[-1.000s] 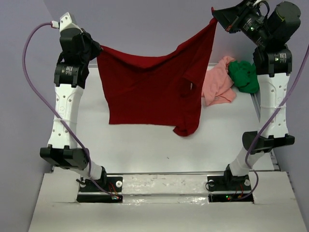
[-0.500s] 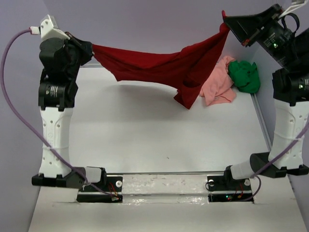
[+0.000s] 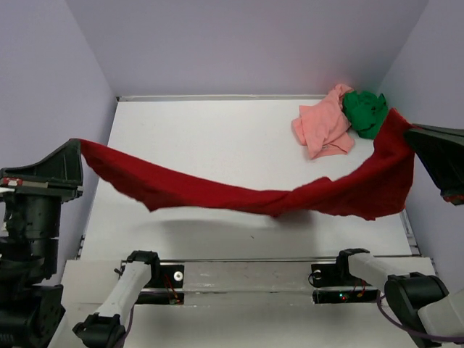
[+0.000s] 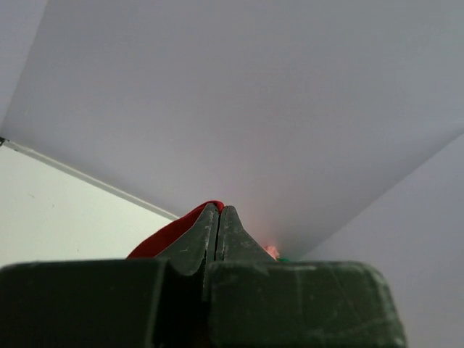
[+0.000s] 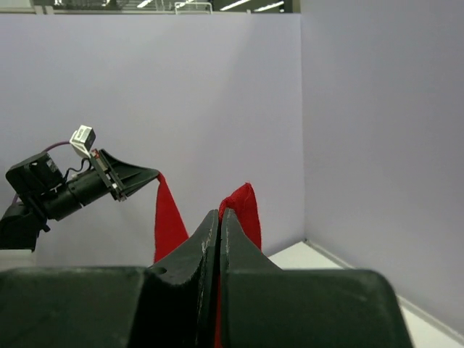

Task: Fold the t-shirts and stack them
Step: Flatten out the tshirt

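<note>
Arms swing up and outward since earlier; dark red shirt [image 3: 246,197] sags over the table [image 3: 203,130], left gripper [image 3: 75,147] and right gripper [image 3: 412,133] pinched shut on opposite ends. Light, limp cloth: hold corners.

No text, label, brand name, number or sign can be read anywhere in these three camera views.
</note>
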Motion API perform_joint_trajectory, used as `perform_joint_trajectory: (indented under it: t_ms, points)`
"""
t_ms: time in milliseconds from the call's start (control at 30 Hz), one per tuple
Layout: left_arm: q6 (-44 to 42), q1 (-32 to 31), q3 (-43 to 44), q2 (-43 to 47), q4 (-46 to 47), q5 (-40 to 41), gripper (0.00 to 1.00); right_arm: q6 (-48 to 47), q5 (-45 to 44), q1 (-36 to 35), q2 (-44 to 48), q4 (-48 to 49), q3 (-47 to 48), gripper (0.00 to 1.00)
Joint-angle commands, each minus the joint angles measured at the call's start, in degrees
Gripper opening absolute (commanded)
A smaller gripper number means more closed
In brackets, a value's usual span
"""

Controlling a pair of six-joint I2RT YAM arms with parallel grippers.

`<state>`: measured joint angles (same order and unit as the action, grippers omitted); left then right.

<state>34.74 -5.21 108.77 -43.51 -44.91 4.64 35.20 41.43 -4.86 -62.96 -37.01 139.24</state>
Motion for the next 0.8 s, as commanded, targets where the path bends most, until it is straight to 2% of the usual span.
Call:
perform_joint_trajectory:
  t_ms: [0, 167, 333, 467, 600, 700, 767]
  points:
    - [0.4, -0.1, 2.7, -3.5, -3.9, 2.3, 0.00, 0.4, -1.0, 0.3, -3.9, -2.5, 4.2, 0.00]
    - [-0.5, -0.1, 6.4, -6.8, -3.4, 3.7, 0.00, 1.8, -1.9, 0.3, -6.1, 3.6, 2.2, 0.00]
    - [-1.3, -0.1, 1.1, -7.6, 0.4, 4.1, 0.00, 1.5, -1.2, 0.3, -8.1, 6.6, -3.6, 0.00]
    - [-0.6, -0.1, -11.0, -8.2, 5.6, 2.8, 0.00, 0.0, 0.7, 0.3, -8.5, 7.9, -16.9, 0.00]
    - [2.5, -0.1, -23.7, -5.2, 9.5, 2.3, 0.00, -0.7, 3.1, 0.3, -8.0, 7.9, -26.7, 0.00]
    - [4.6, -0.1, -32.6, -3.3, 10.1, 2.0, 0.00, -0.1, 2.4, 0.3, -5.0, 9.5, -44.2, 0.00]
    - [5.2, -0.1, -38.4, -2.7, 10.2, 1.9, 0.00, 0.1, 1.2, 0.3, -2.7, 11.5, -51.3, 0.00]
